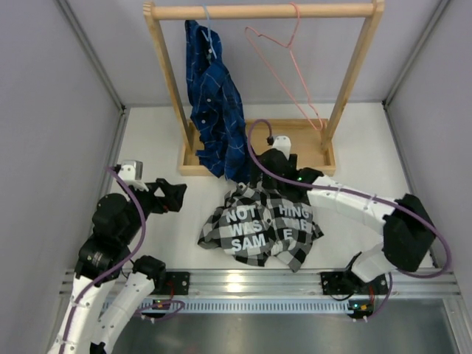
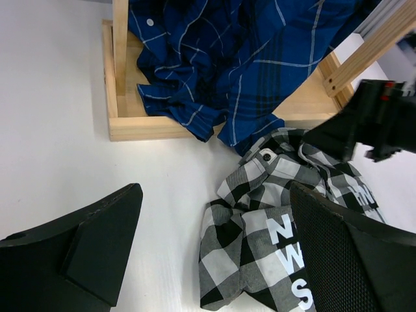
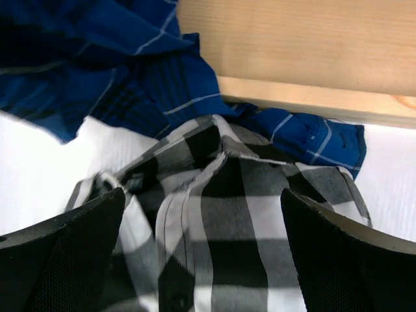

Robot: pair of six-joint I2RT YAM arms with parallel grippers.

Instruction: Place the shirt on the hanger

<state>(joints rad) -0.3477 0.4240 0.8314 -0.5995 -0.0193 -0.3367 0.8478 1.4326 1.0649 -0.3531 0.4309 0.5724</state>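
Black-and-white shirt [image 1: 262,225] is lying crumpled on the counter [image 1: 147,147] while the pink hanger [image 1: 284,66] is dangling bare from the rail [image 1: 258,11]. Right pincer [image 3: 201,247] is hovering open over the shirt's far edge, probably lining up a grab; left pincer [image 2: 214,260] is gaping too.

The shirt [image 1: 259,228] reads — in white — "NOT", "HING", "WAS", "SAM".

Shirt [image 3: 250,224] beneath wide-spread gripper [image 3: 203,208]

Bright even light is seen, glare is caught on the metal rail [image 1: 243,282] at 6 o'clock, shadows are soft, right wrist view is blurred at 9 o'clock.
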